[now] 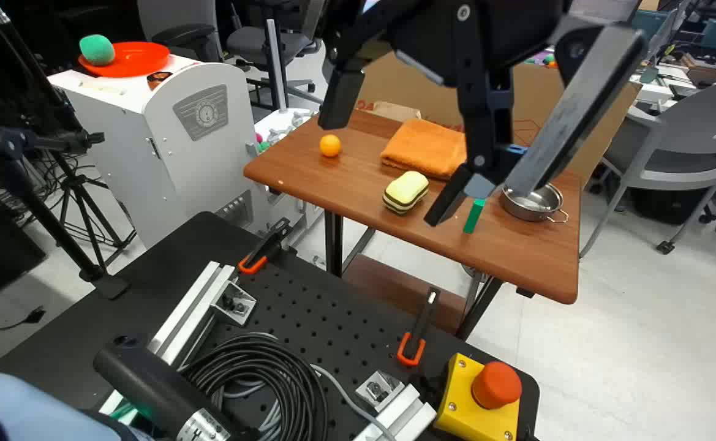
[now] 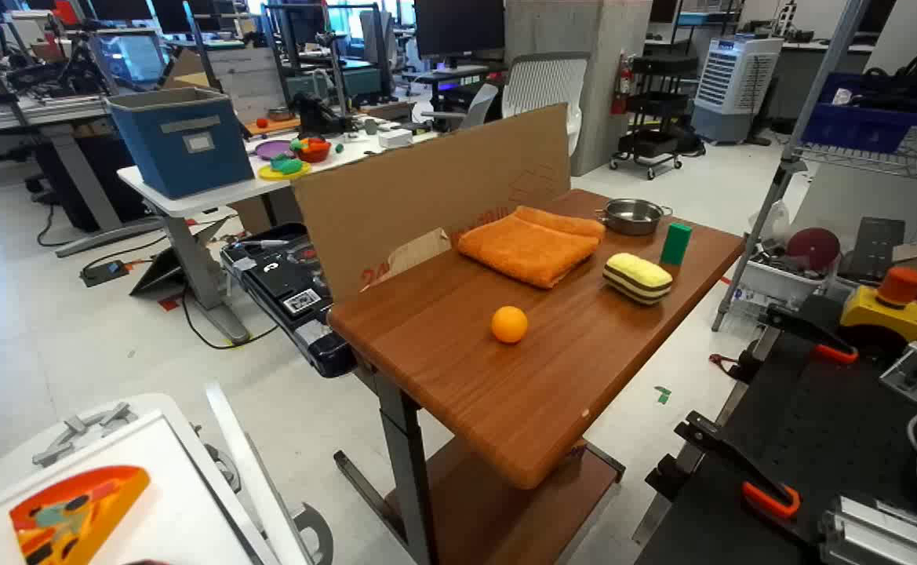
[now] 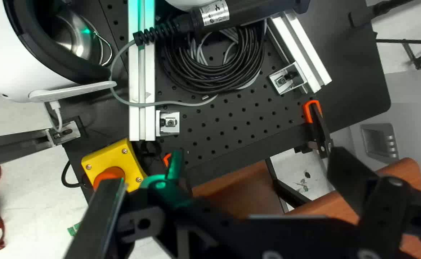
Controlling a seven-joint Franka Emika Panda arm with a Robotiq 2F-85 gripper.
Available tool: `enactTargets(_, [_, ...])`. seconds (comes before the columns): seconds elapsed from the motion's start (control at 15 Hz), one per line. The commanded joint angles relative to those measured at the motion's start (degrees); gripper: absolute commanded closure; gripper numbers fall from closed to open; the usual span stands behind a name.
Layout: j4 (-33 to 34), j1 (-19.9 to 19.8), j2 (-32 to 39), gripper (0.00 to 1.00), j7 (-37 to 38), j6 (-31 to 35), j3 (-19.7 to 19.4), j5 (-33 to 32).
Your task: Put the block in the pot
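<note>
Across a gap from the black perforated board [image 1: 324, 315] stands a brown wooden table [image 2: 427, 337]. On it the slim green block [image 1: 474, 216] is upright, long axis vertical, roughly between the yellow sponge-like pad [image 1: 406, 190] and the shallow round silver metal pot [image 2: 634, 223]. The black robot claw [image 1: 394, 153] has its jaws well apart, holding nothing. I judge that the block lies outward and lower, so the claw should first travel over the table.
</note>
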Motion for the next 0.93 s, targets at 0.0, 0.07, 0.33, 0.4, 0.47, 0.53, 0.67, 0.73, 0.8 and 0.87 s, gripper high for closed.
enactTargets(0.0, [0.1,-0.7,0.1,0.0,-0.4,-0.1,0.7,0.4])
enactTargets(0.07, [0.1,-0.7,0.1,0.0,-0.4,-0.1,0.7,0.4])
enactTargets(0.33, [0.1,-0.7,0.1,0.0,-0.4,-0.1,0.7,0.4])
enactTargets(0.4, [0.1,-0.7,0.1,0.0,-0.4,-0.1,0.7,0.4])
enactTargets(0.47, [0.1,-0.7,0.1,0.0,-0.4,-0.1,0.7,0.4])
enactTargets(0.53, [0.1,-0.7,0.1,0.0,-0.4,-0.1,0.7,0.4])
enactTargets(0.67, [0.4,-0.6,2.2,0.0,0.7,1.4,1.0,0.7])
enactTargets(0.73, [0.8,0.1,5.5,0.0,1.4,4.9,1.2,1.3])
enactTargets(0.8, [0.8,0.2,6.7,0.0,1.9,7.2,1.3,1.6])
enactTargets(0.87, [0.9,0.8,9.1,0.0,1.6,11.2,1.4,1.8])
